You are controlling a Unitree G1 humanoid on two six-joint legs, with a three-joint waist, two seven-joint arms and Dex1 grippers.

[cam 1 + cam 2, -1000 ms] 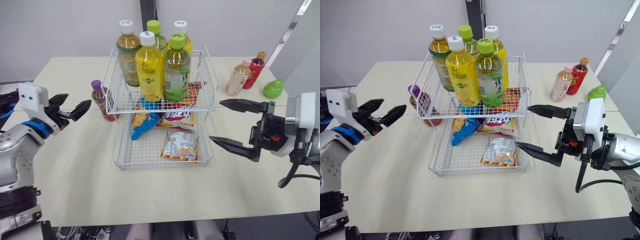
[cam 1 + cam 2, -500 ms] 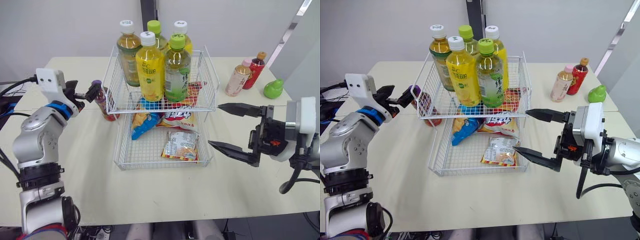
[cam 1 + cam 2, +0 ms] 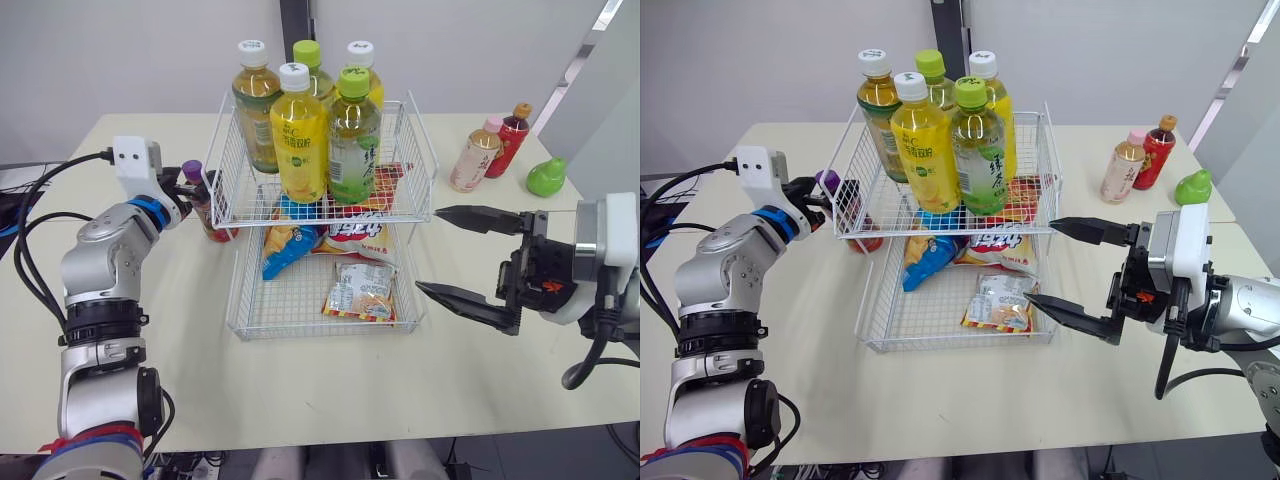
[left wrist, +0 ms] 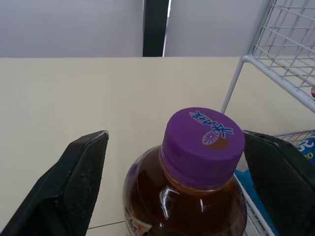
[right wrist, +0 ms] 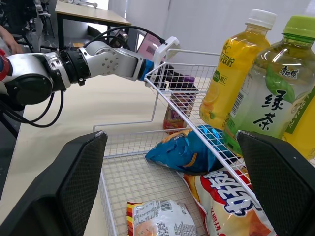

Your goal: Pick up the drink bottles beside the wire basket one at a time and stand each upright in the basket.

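I have the desk (image 3: 150, 330) under both arms. The two-tier wire basket (image 3: 318, 333) sits between my pincers, with five bottles (image 3: 300, 140) upright in its top tier and snack bags (image 3: 362, 290) below. My right pincer (image 3: 428, 250) hangs spread wide just beside the basket, holding nothing. Two small bottles (image 3: 475, 155) stand beyond it. My left pincer (image 4: 174, 133) is spread too, a finger on either side of the purple-capped bottle (image 4: 184, 206). That bottle stands on the desk just outside the basket, not pinched.
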